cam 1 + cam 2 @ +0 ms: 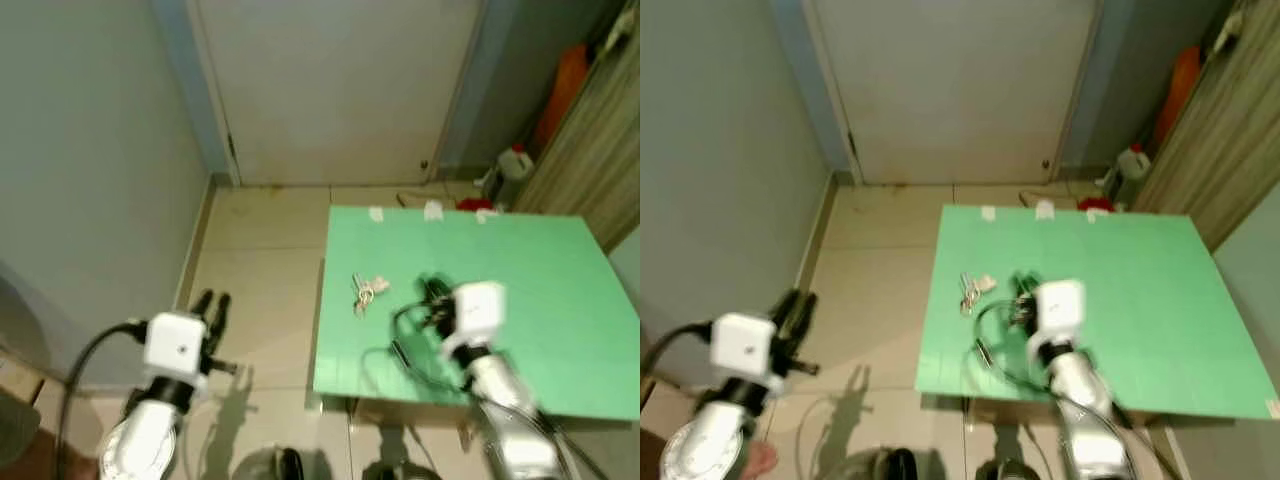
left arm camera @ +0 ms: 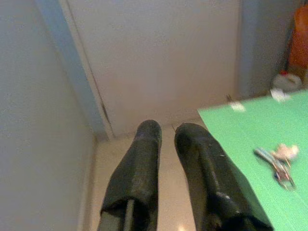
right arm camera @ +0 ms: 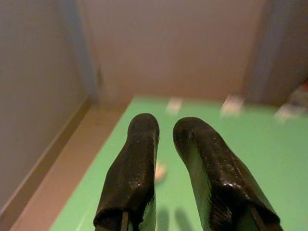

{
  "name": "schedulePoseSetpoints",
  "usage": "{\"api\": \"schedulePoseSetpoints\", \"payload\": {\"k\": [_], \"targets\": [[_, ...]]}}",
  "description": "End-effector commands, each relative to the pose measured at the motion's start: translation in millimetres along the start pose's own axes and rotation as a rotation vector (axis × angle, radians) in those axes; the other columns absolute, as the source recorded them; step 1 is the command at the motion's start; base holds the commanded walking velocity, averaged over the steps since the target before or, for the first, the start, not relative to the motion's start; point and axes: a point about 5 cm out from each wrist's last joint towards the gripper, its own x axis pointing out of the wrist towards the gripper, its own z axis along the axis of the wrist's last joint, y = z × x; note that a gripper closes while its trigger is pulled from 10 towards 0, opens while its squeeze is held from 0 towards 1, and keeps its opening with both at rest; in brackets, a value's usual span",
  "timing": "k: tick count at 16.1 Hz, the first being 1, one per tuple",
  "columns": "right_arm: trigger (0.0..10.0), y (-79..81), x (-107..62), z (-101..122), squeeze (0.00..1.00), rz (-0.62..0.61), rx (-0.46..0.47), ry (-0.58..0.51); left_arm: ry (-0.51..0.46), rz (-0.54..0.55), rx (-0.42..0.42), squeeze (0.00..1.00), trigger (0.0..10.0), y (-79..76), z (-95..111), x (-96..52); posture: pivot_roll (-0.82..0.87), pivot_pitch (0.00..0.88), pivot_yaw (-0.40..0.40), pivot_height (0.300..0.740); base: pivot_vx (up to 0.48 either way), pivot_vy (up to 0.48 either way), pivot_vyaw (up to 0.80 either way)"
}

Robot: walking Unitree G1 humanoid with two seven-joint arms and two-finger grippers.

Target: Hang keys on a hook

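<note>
A small bunch of keys with a pale tag lies on the green table, near its left edge; the keys also appear in the left wrist view. My right gripper hovers over the table just right of the keys, its fingers close together with nothing between them. The pale tag shows through the gap between the fingers. My left gripper hangs over the tiled floor left of the table, fingers likewise close together and empty.
A white closed door stands straight ahead, with a grey wall to the left. A white bottle and an orange item sit at the back right. Tiled floor runs between the wall and the table.
</note>
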Motion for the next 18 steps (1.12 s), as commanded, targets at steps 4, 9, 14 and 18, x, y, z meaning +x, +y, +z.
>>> {"api": "schedulePoseSetpoints", "payload": {"k": [4, 9, 14, 18], "targets": [[10.0, -46.0, -24.3, 21, 0.0, -0.151, -0.043, -0.093, -0.061, -0.043, 0.087, 0.0, 0.0, 1.3, 26, -9.6, -0.08, 0.017, 0.05, 0.74, 0.0, 0.0, 0.0], [10.0, -10.6, -22.3, 13, 0.0, -0.059, -0.031, -0.057, -0.012, -0.048, 0.097, 0.0, 9.6, -3.2, 20, 6.1, -0.12, 0.027, 0.059, 0.74, 0.0, 0.0, 0.0], [10.0, -5.3, -18.1, 4, 0.0, -0.052, -0.03, -0.018, -0.019, -0.062, 0.124, 0.0, 10.0, 0.8, 24, 25.7, -0.12, 0.031, 0.085, 0.74, 0.0, 0.0, 0.0], [10.0, 2.2, -16.1, 1, 0.0, -0.039, -0.025, -0.008, 0.007, -0.104, 0.154, 0.0, 10.0, 0.2, 22, 46.3, -0.13, 0.035, 0.098, 0.74, 0.431, 0.063, 0.0]]}}
